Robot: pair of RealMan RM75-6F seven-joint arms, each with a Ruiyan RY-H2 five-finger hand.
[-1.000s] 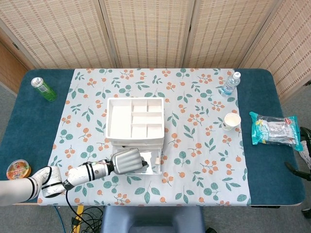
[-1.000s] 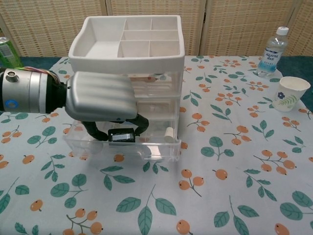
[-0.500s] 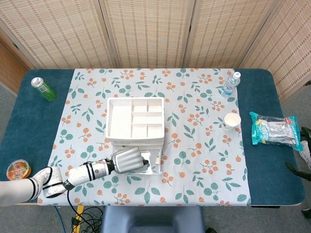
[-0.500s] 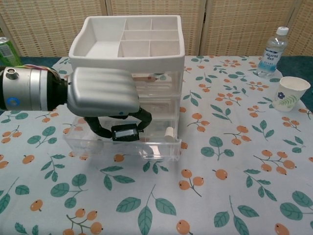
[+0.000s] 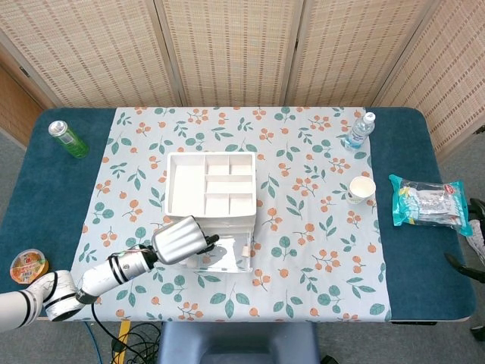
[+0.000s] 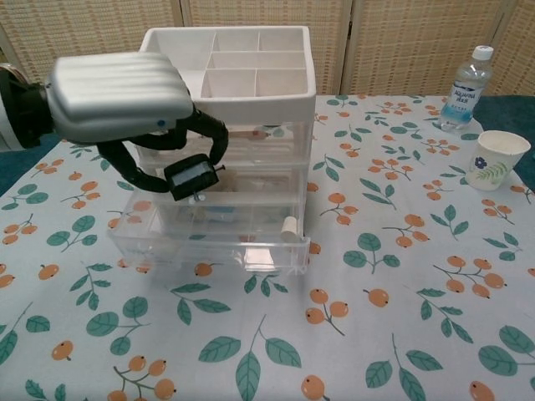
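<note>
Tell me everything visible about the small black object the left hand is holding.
The small black object is a dark, boxy, roughly rectangular piece with a tiny pale peg sticking out at its lower right. It looks like hard plastic. The left hand pinches it between dark fingers, lifted above the open bottom drawer of the clear drawer unit, tilted slightly. Only the fingers touch it. Markings are too small to read.
</note>
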